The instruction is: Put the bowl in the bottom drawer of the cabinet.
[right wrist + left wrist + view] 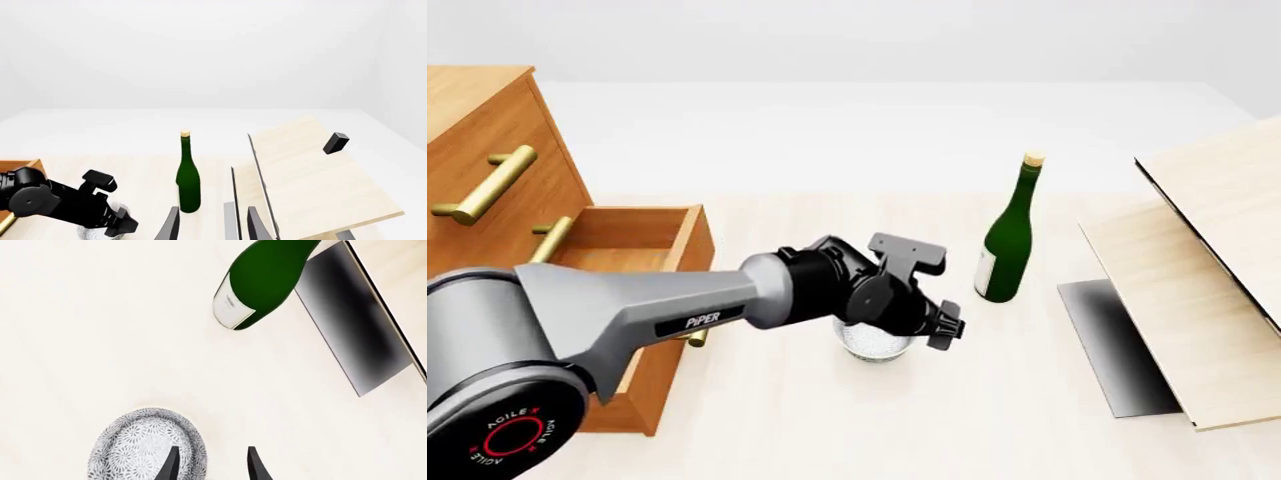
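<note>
— What is seen of the left arm (627,315) in the front view?
— A grey tubular link is shown, lettered "PiPER" in white, ending in black wrist housings. A round black joint cap is marked with a red ring and "AGILEX" in white with a red X.
— And the grippers?
— The left gripper (212,464) and the right gripper (212,224) are each seen as two thin, black, tapered fingers.
</note>
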Available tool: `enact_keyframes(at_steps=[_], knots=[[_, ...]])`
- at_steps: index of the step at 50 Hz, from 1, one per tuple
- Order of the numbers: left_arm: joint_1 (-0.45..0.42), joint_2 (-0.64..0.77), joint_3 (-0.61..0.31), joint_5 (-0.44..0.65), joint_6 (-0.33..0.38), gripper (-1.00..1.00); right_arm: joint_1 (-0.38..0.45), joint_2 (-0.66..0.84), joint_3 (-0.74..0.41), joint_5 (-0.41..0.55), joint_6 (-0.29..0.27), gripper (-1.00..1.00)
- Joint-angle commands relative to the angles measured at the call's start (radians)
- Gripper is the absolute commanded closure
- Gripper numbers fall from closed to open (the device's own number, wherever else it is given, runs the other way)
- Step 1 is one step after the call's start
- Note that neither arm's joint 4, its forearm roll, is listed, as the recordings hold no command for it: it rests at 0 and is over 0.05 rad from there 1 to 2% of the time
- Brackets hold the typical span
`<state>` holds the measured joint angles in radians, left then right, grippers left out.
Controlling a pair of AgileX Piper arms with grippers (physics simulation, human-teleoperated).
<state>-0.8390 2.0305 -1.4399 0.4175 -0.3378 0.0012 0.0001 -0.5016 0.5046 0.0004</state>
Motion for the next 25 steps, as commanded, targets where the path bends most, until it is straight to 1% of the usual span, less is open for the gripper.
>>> enact_keyframes(at_steps=[1,3,18,25], knots=[[0.008,0.002,0.027,-0.022,-0.012,-1.00,0.000,0.000,0.000,0.000,0.000,-1.00],[0.014,0.011,0.022,-0.017,-0.002,-1.00,0.000,0.000,0.000,0.000,0.000,-1.00],[0.042,0.034,0.004,-0.013,0.003,-1.00,0.000,0.000,0.000,0.000,0.000,-1.00],[0.042,0.039,0.012,-0.024,-0.006,-1.00,0.000,0.000,0.000,0.000,0.000,-1.00]])
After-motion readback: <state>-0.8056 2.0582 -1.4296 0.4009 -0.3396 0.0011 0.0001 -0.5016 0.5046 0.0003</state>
